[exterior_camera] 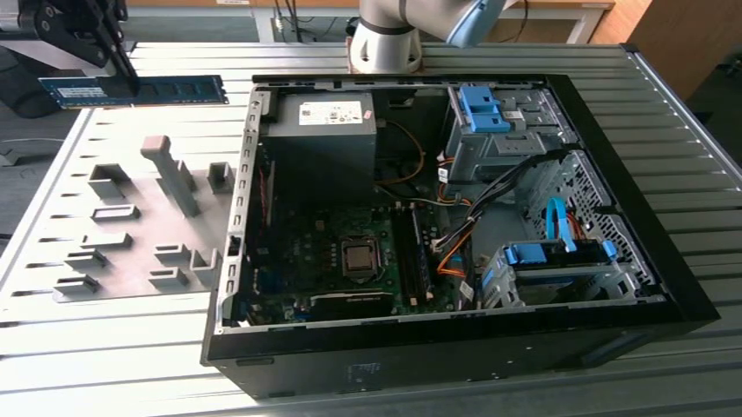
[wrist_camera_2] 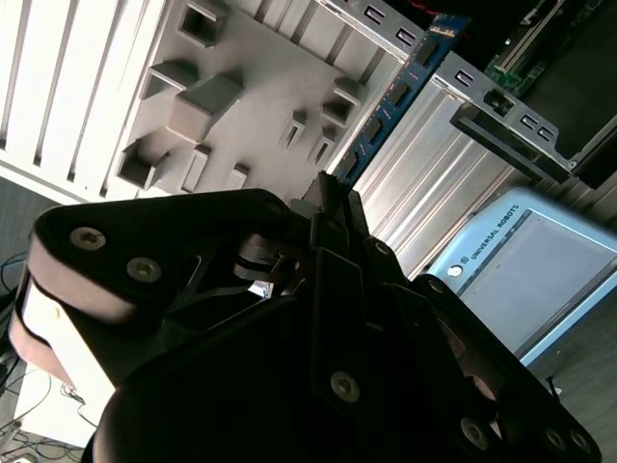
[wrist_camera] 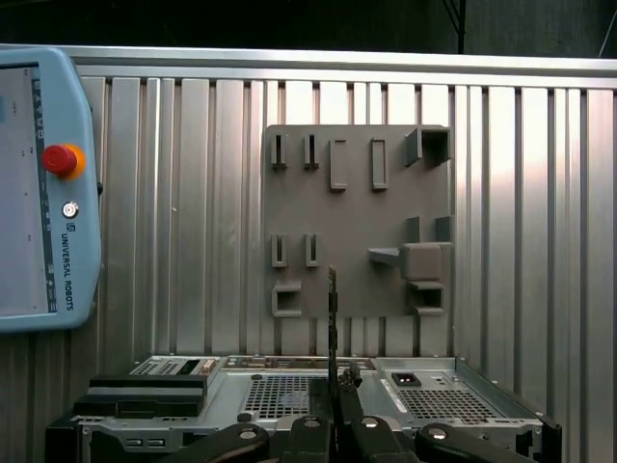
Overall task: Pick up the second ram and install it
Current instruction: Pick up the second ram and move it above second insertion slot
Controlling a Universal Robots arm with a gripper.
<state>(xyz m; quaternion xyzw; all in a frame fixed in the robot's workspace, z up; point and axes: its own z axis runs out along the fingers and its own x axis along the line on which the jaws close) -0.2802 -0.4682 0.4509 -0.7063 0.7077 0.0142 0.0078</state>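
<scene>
We are looking across the open computer case [exterior_camera: 406, 369], lying nearest in the exterior view on the slatted desk [exterior_camera: 116, 373]. Beyond it, the hand [exterior_camera: 122, 76] is clamping the second ram [exterior_camera: 174, 89], holding it level in the air (above the grey holder plate [exterior_camera: 145, 228]).

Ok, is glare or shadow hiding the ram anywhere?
Exterior view: the second ram, held by the gripper, is evenly lit; the case interior is shaded. First wrist view: the ram is a dark edge against the grey holder plate. Second wrist view: table slats glare white, the ram reads blue.
</scene>
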